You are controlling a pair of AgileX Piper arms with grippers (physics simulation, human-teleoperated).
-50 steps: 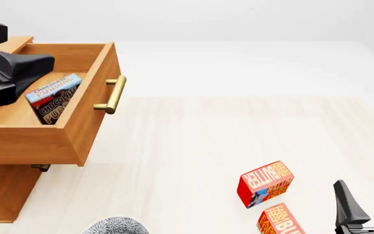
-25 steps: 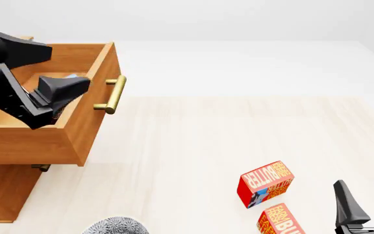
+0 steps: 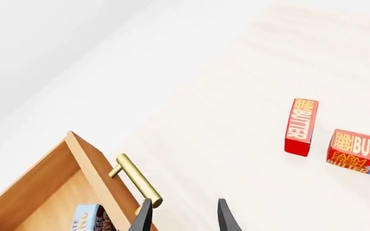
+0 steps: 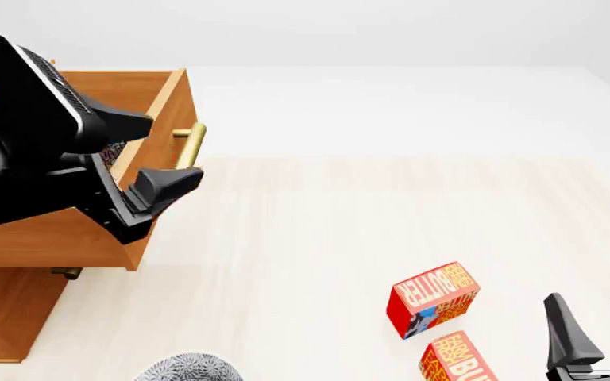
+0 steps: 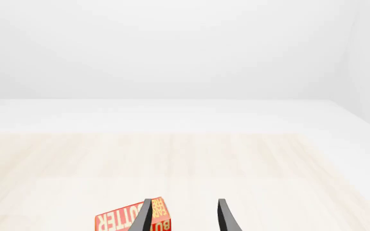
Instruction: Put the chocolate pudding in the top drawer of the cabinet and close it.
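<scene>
Chocolate pudding, the small blue-and-brown box [image 3: 87, 219], lies inside the open light-brown wooden top drawer [image 4: 162, 111] at upper left. Left end effector [image 3: 183, 219], fingers apart and empty, hovers beside the brass bar handle [image 3: 137, 180]; a glancing push could jam the drawer crooked.

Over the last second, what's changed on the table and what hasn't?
The left gripper has come out of the top drawer, empty and open, and now sits over its front edge by the brass handle. The chocolate pudding stays lying inside the still-open drawer. The two butter boxes and the right gripper have not moved.
</scene>
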